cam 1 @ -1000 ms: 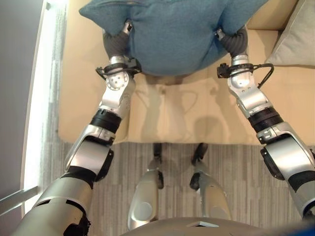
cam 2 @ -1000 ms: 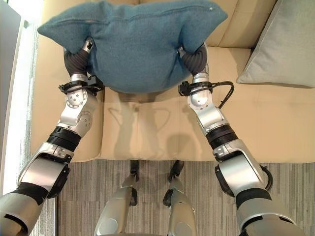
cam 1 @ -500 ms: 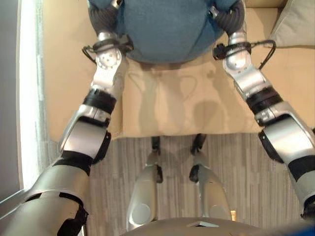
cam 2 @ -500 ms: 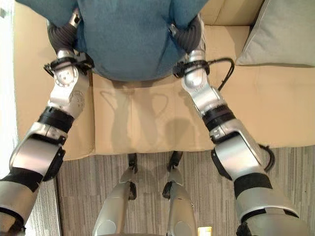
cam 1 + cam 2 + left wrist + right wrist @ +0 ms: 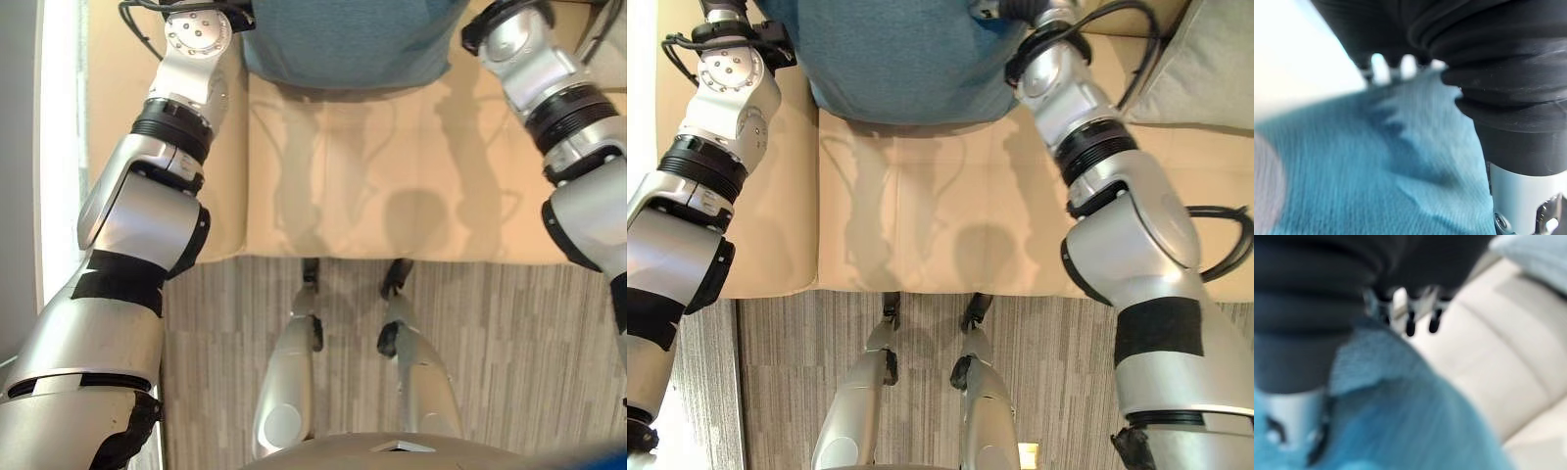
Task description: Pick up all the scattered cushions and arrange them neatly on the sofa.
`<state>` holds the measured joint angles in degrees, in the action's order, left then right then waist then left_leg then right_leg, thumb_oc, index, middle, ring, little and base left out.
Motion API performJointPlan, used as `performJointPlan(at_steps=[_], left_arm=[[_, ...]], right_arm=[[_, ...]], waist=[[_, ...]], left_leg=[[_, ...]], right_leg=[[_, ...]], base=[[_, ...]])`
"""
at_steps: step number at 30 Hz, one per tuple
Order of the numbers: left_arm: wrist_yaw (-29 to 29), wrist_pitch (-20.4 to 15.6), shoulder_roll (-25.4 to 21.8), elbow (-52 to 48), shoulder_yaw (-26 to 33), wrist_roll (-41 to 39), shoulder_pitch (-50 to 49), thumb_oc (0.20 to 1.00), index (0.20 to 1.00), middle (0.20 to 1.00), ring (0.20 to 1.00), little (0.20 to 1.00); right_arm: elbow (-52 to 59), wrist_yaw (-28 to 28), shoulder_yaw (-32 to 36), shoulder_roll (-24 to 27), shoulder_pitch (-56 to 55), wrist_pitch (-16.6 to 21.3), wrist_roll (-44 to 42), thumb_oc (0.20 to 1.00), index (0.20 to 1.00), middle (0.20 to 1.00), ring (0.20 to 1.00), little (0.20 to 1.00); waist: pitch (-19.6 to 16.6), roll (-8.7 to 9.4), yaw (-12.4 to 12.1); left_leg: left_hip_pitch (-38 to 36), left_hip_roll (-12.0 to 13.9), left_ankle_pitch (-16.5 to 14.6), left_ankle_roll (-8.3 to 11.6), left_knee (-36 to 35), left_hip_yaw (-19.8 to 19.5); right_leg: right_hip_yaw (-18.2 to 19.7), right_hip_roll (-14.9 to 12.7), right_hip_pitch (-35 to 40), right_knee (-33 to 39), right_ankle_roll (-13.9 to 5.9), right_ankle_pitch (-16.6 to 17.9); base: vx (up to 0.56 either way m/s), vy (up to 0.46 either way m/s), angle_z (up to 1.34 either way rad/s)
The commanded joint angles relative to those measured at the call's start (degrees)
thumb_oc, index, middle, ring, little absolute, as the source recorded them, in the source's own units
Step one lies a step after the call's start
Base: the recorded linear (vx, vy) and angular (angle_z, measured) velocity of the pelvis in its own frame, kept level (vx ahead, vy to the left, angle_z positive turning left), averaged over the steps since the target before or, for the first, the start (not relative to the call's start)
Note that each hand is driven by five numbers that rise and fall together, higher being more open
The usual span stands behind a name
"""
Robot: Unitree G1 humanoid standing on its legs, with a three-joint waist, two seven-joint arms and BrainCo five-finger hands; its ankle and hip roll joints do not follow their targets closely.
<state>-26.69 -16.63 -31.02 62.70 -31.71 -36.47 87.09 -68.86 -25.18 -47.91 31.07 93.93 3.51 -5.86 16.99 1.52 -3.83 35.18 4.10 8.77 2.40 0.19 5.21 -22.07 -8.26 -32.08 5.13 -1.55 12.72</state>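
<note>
Nearest lies the striped grey carpet [image 5: 509, 333], then the beige leather sofa's [image 5: 921, 215] seat, on which one teal knitted cushion [image 5: 343, 39] rests at 12 o'clock between the arms. The left robot hand [image 5: 1396, 63] and right robot hand [image 5: 1410, 308] each let go of a cushion corner. One pale grey cushion [image 5: 1205, 69] leans at 2 o'clock.
</note>
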Motion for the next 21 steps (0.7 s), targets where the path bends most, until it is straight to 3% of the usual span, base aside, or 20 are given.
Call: performJointPlan(at_steps=[1,5,8,10,13,19,21], left_arm=[[1.3,-2.7,-3.6,0.5,-5.2,3.6,9.6,1.000,1.000,1.000,1.000,1.000],[1.5,-2.0,-7.1,2.6,-6.5,5.0,10.2,1.000,1.000,1.000,1.000,1.000],[-0.3,-1.1,-8.3,3.3,-6.3,7.5,10.0,1.000,1.000,1.000,1.000,1.000],[-3.8,1.3,-9.2,5.0,-7.1,13.9,10.6,1.000,1.000,1.000,1.000,1.000],[-4.6,1.0,-10.7,4.7,-7.4,14.8,10.7,1.000,1.000,1.000,1.000,1.000],[-4.6,0.1,-10.8,2.8,-6.9,15.3,8.6,1.000,1.000,1.000,1.000,1.000],[-6.2,2.0,-10.1,4.7,-7.8,19.6,8.8,1.000,1.000,1.000,1.000,1.000]], right_arm=[[-2.5,-1.7,-0.3,-1.3,5.5,1.1,2.7,1.000,1.000,1.000,1.000,1.000],[-4.1,-2.8,-2.7,1.5,6.1,-0.1,5.9,1.000,1.000,1.000,1.000,1.000],[-4.5,-4.3,-3.1,2.7,6.1,-0.7,7.9,1.000,1.000,1.000,1.000,1.000],[-5.9,-6.0,-3.8,4.2,5.4,-1.7,10.4,1.000,1.000,1.000,1.000,1.000],[-6.3,-5.9,-4.8,5.2,6.0,-2.1,10.7,1.000,1.000,1.000,1.000,1.000],[-6.9,-5.2,-5.9,6.1,4.7,-2.1,11.8,1.000,1.000,1.000,1.000,1.000],[-9.9,-6.3,-9.9,7.0,5.9,-4.7,19.0,1.000,1.000,1.000,1.000,1.000]], waist=[[-2.2,1.65,-1.7],[-2.5,1.63,-1.8],[-2.5,1.74,-1.7],[-2.7,1.64,-1.7],[-2.8,1.59,-1.8],[-2.8,1.03,-1.8],[-2.8,0.76,-1.7]], left_leg=[[-4.7,-1.8,1.5,3.53,-3.9,-2.4],[-5.4,-2.0,1.4,3.44,-3.8,-2.0],[-5.4,-2.0,1.0,3.25,-3.3,-1.9],[-5.5,-2.1,1.0,3.19,-3.1,-2.0],[-5.7,-2.3,1.3,3.06,-3.7,-2.0],[-6.1,-2.7,1.4,2.96,-4.1,-1.9],[-5.6,-2.7,1.7,3.02,-4.4,-1.7]], right_leg=[[0.6,-4.1,3.4,-0.7,-10.61,1.7],[0.5,-4.2,4.0,-0.7,-10.66,1.7],[0.5,-4.3,4.1,-0.7,-10.58,1.7],[0.6,-4.4,4.3,-0.7,-10.64,1.8],[0.8,-4.3,4.2,-0.6,-10.74,2.0],[0.7,-4.6,4.1,-0.7,-10.65,1.9],[0.7,-4.7,3.5,-0.7,-10.67,2.0]], base=[[0.02,0.029,0.10],[0.01,0.031,0.05],[0.01,0.022,0.02],[0.02,0.040,0.03],[0.00,0.000,0.00],[0.01,0.029,0.00],[0.00,0.017,-0.01]])
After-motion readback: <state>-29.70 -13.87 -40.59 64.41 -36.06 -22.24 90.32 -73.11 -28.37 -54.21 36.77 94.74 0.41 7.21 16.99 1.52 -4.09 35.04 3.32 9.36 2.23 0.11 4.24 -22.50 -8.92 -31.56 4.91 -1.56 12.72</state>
